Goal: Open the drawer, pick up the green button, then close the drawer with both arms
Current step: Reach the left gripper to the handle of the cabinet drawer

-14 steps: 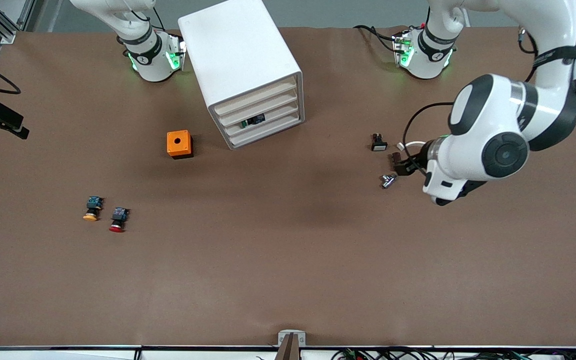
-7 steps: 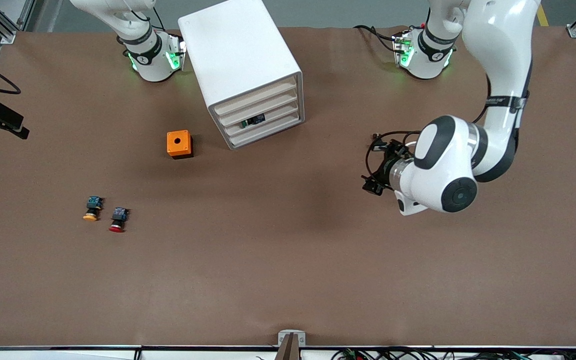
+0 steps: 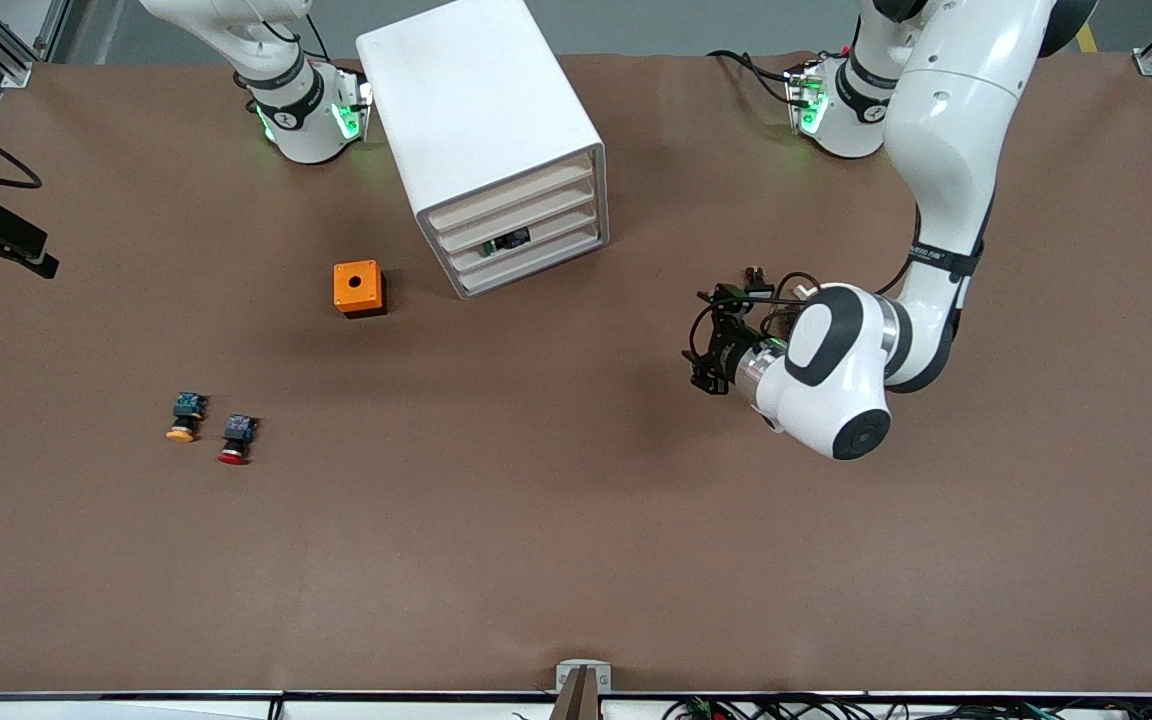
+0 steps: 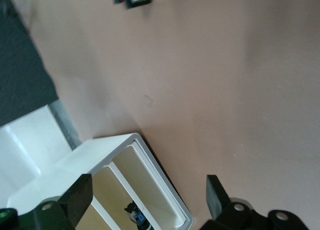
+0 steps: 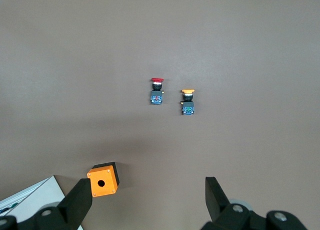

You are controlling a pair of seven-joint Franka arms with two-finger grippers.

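Observation:
The white cabinet (image 3: 481, 120) stands near the robots' bases with its four drawers facing the front camera. The third drawer from the top (image 3: 536, 240) sits flush with the others. The button (image 3: 509, 240) lies in it, and its black body and bluish block show through the front. My left gripper (image 3: 706, 345) is open and empty, low over the table, apart from the cabinet, toward the left arm's end. In the left wrist view, my left gripper (image 4: 146, 197) frames the cabinet (image 4: 100, 150) and the button (image 4: 136, 215). My right gripper (image 5: 147, 197) is open and empty, high over the table.
An orange box with a hole (image 3: 358, 288) stands beside the cabinet and shows in the right wrist view (image 5: 103, 179). A yellow-capped button (image 3: 184, 417) and a red-capped one (image 3: 236, 439) lie nearer the front camera. A small black part (image 3: 756, 285) lies by the left gripper.
My left arm has swung its gripper from over the small parts toward the cabinet and turned it to face the drawers. The right arm has not moved.

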